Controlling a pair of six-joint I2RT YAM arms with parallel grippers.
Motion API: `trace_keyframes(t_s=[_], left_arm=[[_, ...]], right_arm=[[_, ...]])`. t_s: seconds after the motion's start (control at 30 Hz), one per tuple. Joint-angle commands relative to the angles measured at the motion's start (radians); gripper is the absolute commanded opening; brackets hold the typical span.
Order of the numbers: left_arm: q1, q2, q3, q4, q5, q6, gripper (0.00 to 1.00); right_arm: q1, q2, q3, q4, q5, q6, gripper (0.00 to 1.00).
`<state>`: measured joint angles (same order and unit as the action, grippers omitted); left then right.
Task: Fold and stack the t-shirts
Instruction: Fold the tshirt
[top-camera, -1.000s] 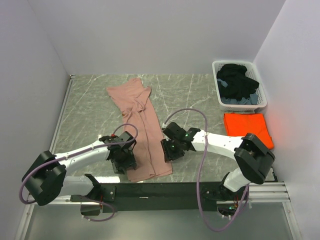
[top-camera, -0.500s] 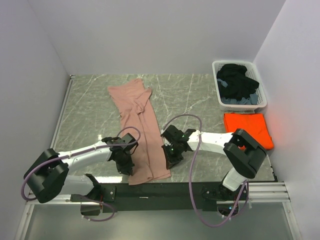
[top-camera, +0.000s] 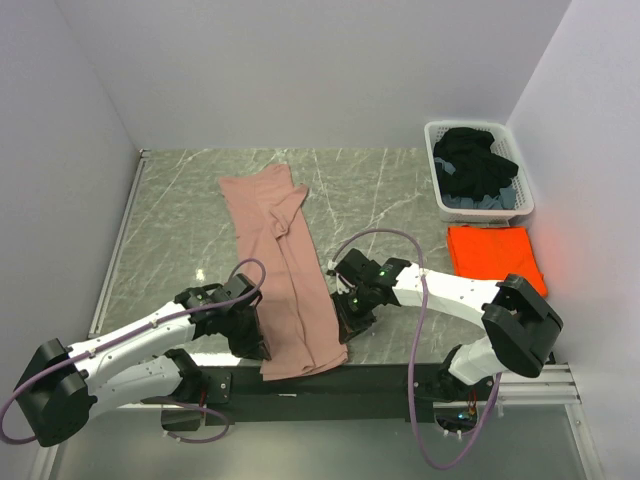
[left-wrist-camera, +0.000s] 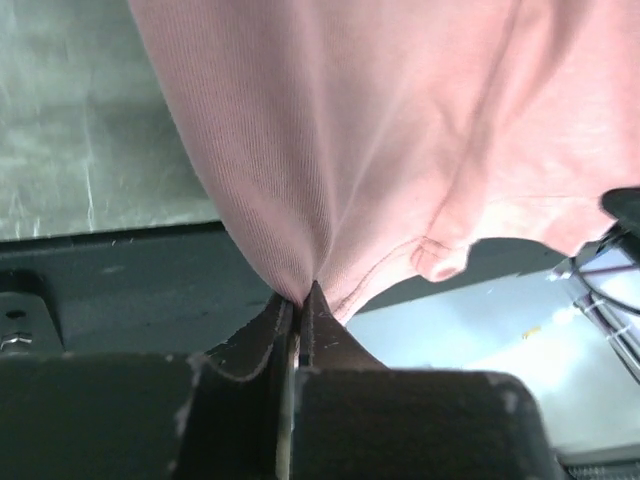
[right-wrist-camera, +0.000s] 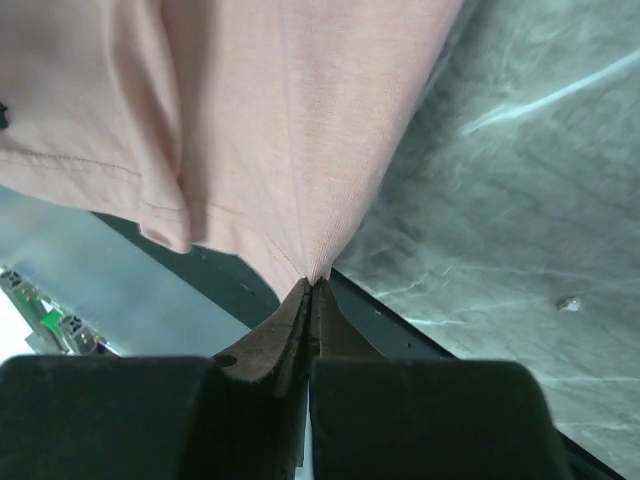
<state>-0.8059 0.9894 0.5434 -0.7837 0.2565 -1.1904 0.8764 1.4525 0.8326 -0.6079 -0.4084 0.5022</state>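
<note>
- As seen from the top external camera, the dusty-pink tee (top-camera: 283, 260) lies as a long, narrow strip on the marble table (top-camera: 170, 220). It runs from the far centre to the near edge, and its near end overlaps the black front rail (top-camera: 400, 378).
- The left gripper (top-camera: 252, 343) meets the near left edge of the strip. The right gripper (top-camera: 345, 318) meets the near right edge.
- The orange tee (top-camera: 497, 258) lies folded flat by the right edge of the table, well apart from the pink strip. It sits just in front of the white basket (top-camera: 433, 140), which holds dark clothes (top-camera: 475, 165).
- In the left wrist view, the left gripper (left-wrist-camera: 300, 295) is closed, with its fingertips pinching a point of the dusty-pink tee (left-wrist-camera: 380, 130). The fabric fans upward from the pinch in taut folds. The marble table (left-wrist-camera: 80, 120) shows at upper left, with the dark rail below it.
- In the right wrist view, the right gripper (right-wrist-camera: 312, 285) is likewise closed, clamping an edge of the dusty-pink tee (right-wrist-camera: 290, 110). A stitched hem hangs to the left of the pinch. The marble table (right-wrist-camera: 500, 200) fills the right side.
</note>
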Motion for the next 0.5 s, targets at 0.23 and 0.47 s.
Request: trace_keyframes(t_s=[0.23, 0.47], left_arm=[[-0.059, 0.006, -0.064, 0.000, 0.119, -0.028, 0.63], [-0.004, 0.086, 0.265, -0.158, -0.054, 0.092, 0.95]], right_arm=[[-0.002, -0.012, -0.072, -0.022, -0.038, -0.034, 0.31], [-0.059, -0.109, 0.026, -0.107, 0.131, -0.079, 0.52]])
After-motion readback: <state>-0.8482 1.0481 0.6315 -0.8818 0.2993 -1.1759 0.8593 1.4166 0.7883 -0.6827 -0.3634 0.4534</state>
